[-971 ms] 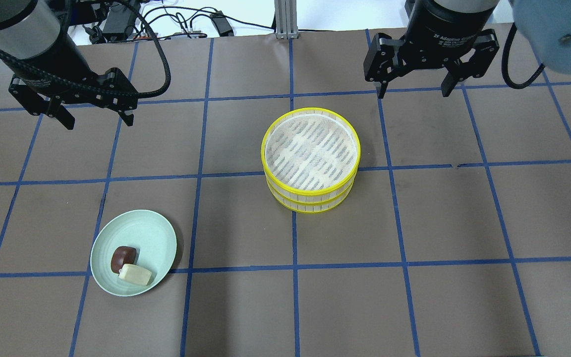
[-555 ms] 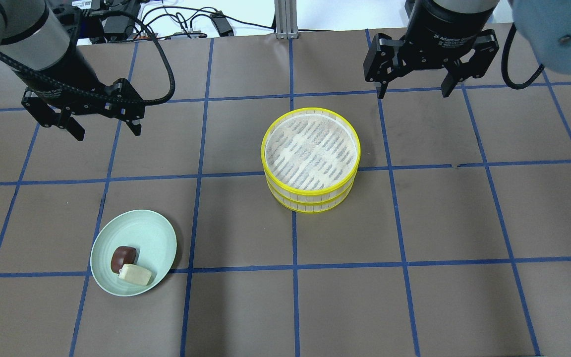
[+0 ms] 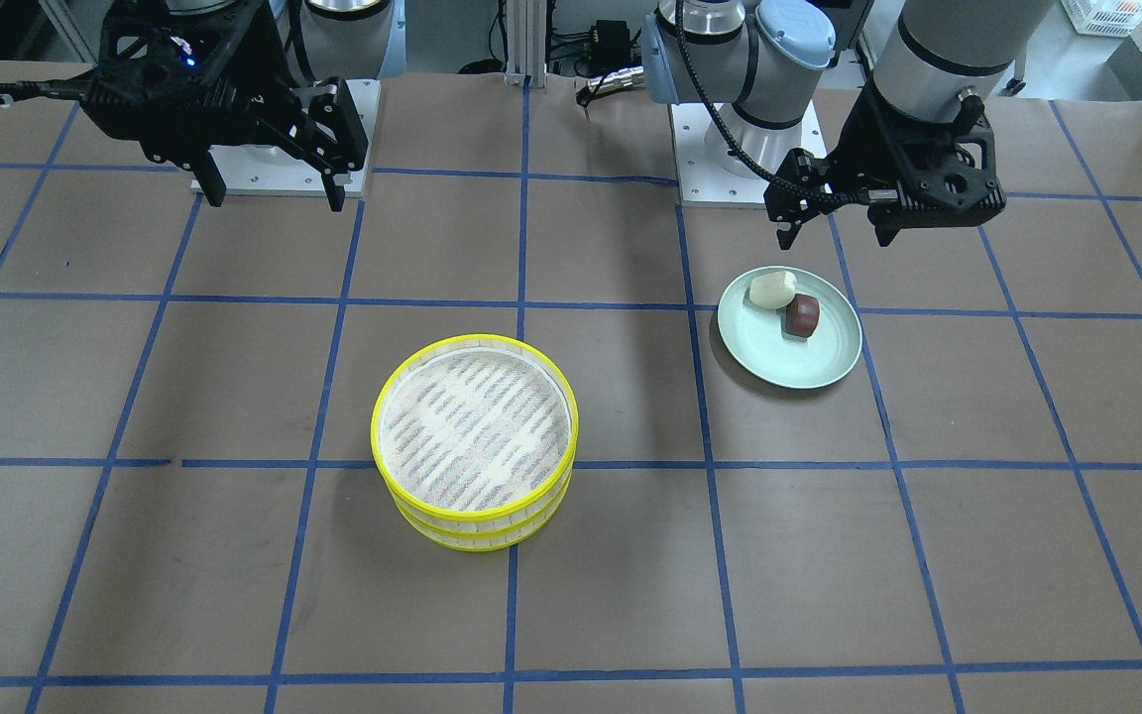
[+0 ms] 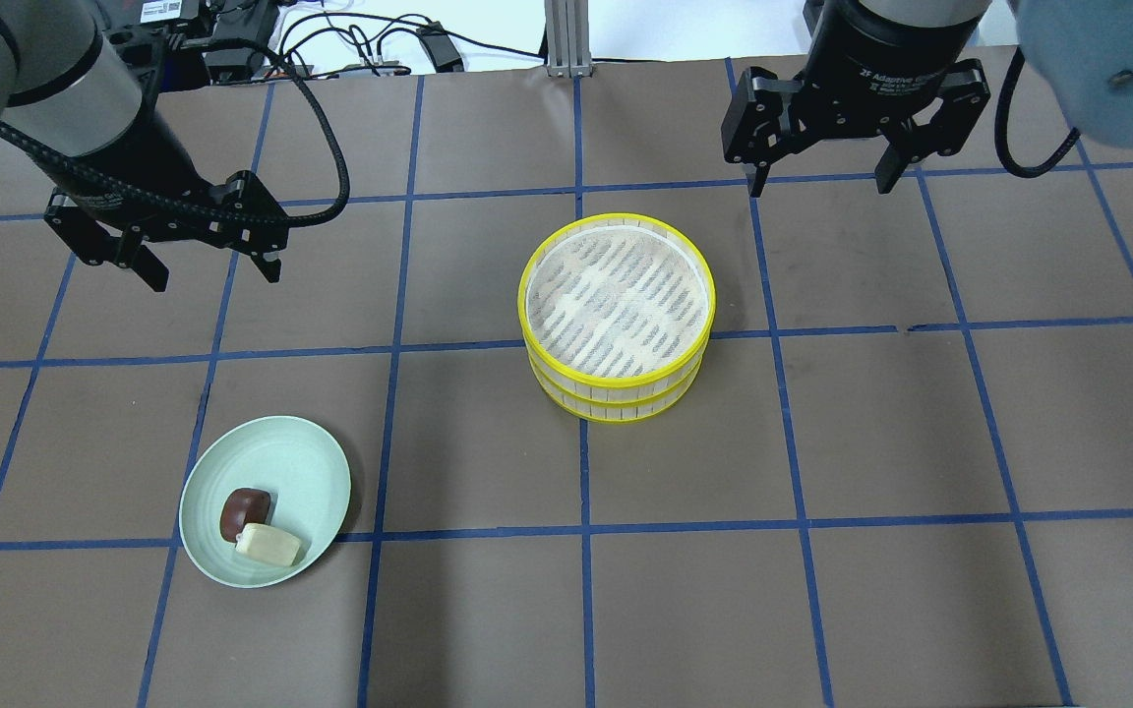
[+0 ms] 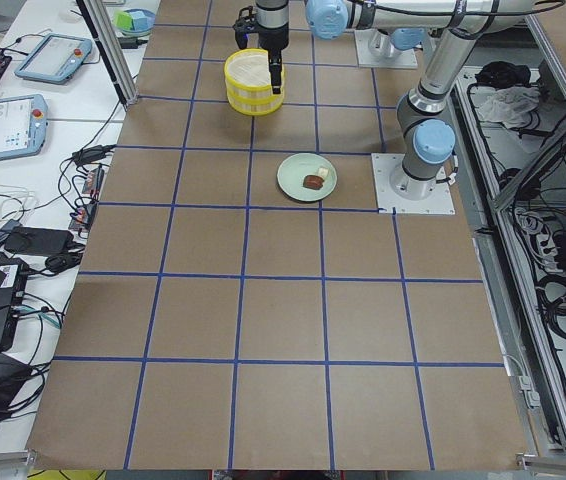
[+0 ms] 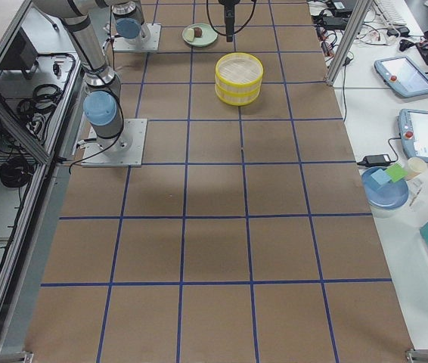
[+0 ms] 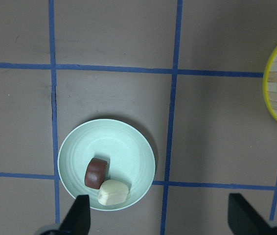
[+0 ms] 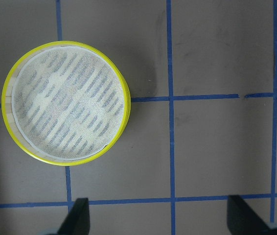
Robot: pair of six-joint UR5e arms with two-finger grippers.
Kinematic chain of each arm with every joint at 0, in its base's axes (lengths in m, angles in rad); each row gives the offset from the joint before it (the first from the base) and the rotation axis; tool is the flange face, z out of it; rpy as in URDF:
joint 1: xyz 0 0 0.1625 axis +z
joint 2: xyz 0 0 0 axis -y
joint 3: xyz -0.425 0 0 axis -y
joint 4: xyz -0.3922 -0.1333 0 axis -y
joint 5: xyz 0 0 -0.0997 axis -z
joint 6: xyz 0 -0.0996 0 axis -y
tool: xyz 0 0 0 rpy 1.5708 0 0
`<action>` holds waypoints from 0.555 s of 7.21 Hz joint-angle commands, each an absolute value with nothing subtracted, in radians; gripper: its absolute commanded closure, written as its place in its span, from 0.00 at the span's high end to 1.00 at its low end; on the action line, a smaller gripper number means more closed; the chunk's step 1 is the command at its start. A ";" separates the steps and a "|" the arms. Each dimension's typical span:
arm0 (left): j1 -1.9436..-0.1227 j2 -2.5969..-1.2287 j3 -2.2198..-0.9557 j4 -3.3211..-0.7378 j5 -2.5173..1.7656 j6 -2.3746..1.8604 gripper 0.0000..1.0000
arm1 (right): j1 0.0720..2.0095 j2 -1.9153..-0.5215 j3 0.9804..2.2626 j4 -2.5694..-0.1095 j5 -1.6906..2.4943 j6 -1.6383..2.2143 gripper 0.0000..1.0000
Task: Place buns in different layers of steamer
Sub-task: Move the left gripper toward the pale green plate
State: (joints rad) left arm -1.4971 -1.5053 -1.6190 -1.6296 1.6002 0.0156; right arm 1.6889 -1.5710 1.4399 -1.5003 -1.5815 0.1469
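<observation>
2 touching buns (image 4: 268, 544) on green plate (image 4: 303, 470)

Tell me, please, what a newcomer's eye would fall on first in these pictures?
The yellow-rimmed steamer, two stacked trays with the top one empty, stands out in the middle of the table. On the robot's left, a pale green plate holds a brown bun and a cream bun side by side. The left gripper and the right gripper both hang open and empty above the table.
</observation>
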 commanded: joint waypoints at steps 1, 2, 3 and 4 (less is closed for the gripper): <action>-1.497 -1.488 -1.615 -1.637 1.595 0.018 1.00 | 1.689 -1.571 1.440 -1.500 -1.582 0.146 1.00; -1.496 -1.488 -1.627 -1.638 1.586 0.023 1.00 | 1.689 -1.571 1.440 -1.500 -1.582 0.146 1.00; -1.493 -1.497 -1.641 -1.647 1.592 0.023 1.00 | 1.689 -1.571 1.440 -1.500 -1.582 0.146 1.00; -1.493 -1.497 -1.687 -1.654 1.598 0.044 1.00 | 1.689 -1.571 1.440 -1.500 -1.582 0.146 1.00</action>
